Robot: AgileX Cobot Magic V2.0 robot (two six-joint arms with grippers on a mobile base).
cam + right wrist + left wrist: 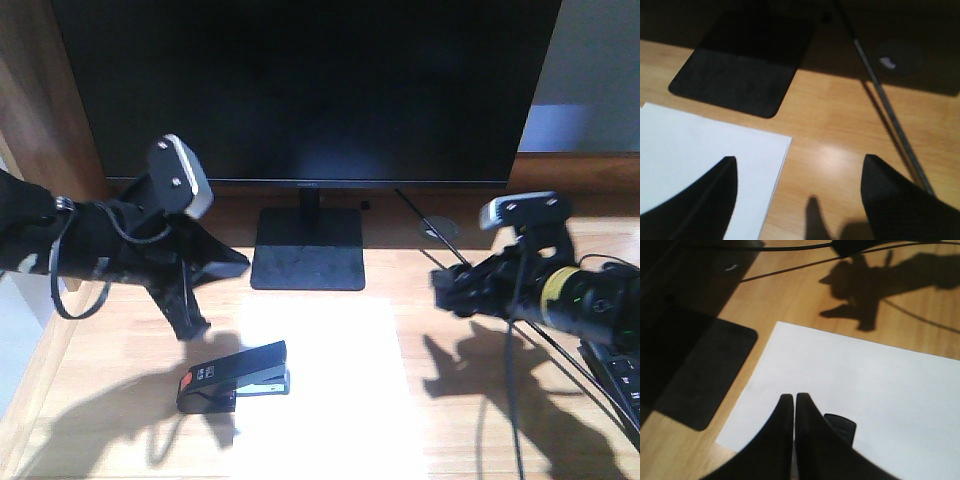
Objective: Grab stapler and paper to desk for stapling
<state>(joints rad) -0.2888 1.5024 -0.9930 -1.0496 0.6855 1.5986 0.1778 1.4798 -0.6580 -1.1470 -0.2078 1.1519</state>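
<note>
— Paper [325, 385] lies flat on the surface [480, 400], just in front of the monitor stand [307, 252], and the stapler [236, 376] sits at its left edge, part on the sheet. Both look placed, so what seems left is the stapling itself.

— Where are the arms?

— The left claw [190, 325] hangs just above and behind the stapler, its fingertips [792, 405] pressed together with nothing between them. The right claw [797, 175] is spread wide and empty, hovering over the right edge of the sheet and the bare wood beside it.

— How should the press go?

— Probably the closed left tips should come straight down on the raised front end of the stapler, over the paper, not near the orange-red patch, or it may tip. First the sheet's edge has to sit inside the jaw; whether it does cannot be told from these views. The right claw could pin the paper flat so it does not slide.
</note>
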